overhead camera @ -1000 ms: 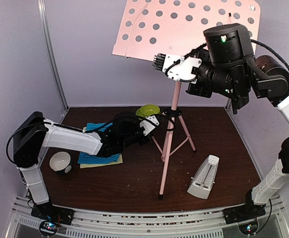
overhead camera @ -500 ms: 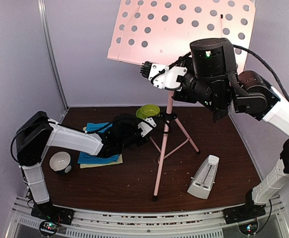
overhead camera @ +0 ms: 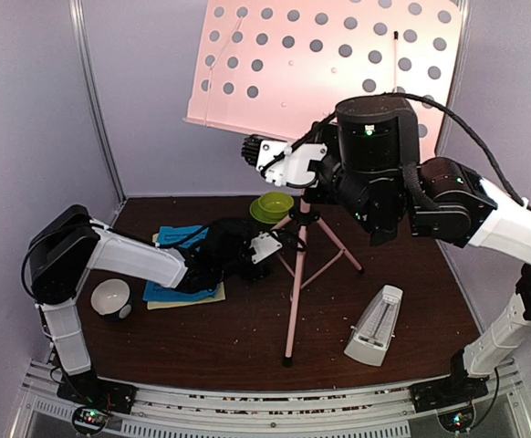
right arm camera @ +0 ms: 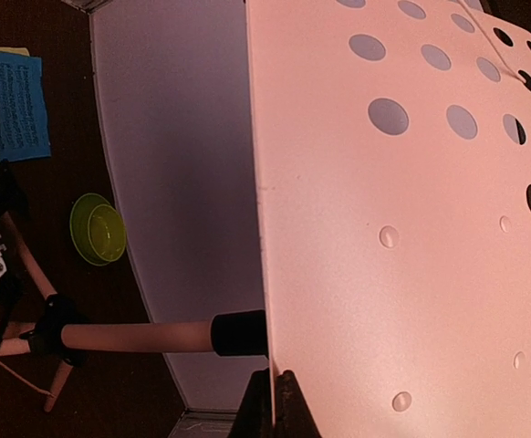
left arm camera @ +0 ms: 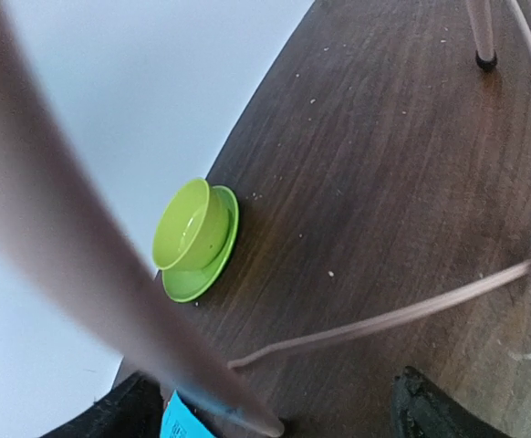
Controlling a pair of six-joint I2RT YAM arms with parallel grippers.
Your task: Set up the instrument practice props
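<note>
The pink music stand stands on its tripod, its pole (overhead camera: pixel 296 274) leaning slightly. Its perforated desk (overhead camera: pixel 329 64) is high at the back. In the right wrist view my right gripper (right arm camera: pixel 277 403) is shut on the desk's (right arm camera: pixel 402 219) lower edge. My left gripper (left arm camera: pixel 279 415) is low at the tripod, jaws open, with one blurred stand leg (left arm camera: pixel 74 228) running down between the fingers, not pinched. Blue music sheets (overhead camera: pixel 182 266) lie over a pale-yellow sheet (overhead camera: pixel 191 300) under the left arm. The white metronome (overhead camera: pixel 375 326) stands at the front right.
A green cup on its saucer (overhead camera: pixel 273 206) sits behind the tripod, close to a back leg. A small white-and-black bowl (overhead camera: pixel 111 298) is at the left by the left arm's base. Purple walls close in the table on three sides.
My left gripper has opened off the stand leg. My right arm has swung the desk to the left, and the stand's front foot has shifted slightly left.
</note>
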